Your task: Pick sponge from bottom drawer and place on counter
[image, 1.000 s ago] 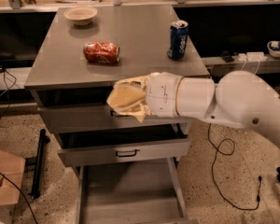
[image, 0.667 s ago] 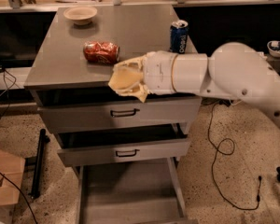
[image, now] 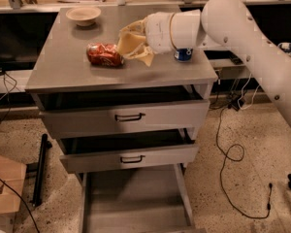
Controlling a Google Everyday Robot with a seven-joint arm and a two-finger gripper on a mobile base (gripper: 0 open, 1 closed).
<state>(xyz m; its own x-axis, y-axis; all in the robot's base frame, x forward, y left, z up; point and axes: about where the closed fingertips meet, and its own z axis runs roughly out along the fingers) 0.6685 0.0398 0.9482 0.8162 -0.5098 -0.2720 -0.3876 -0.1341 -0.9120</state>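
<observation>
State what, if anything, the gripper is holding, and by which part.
The gripper holds the tan-yellow wavy-edged foam sponge by its end nearest the white arm, above the flat grey metal counter. The exact contact is hidden by the foam.

Counter (image: 63,69): smooth, faintly shiny grey metal. Above it, the gripper (image: 135,42) on the glossy white plastic arm (image: 233,18) clasps a matt foam sponge (image: 127,46).

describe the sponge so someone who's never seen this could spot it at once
Find the grey counter topping the drawer cabinet. Above its middle, the gripper holds the sponge, beside the crushed red can. It is the only tan-yellow, wavy-edged piece there.
</observation>
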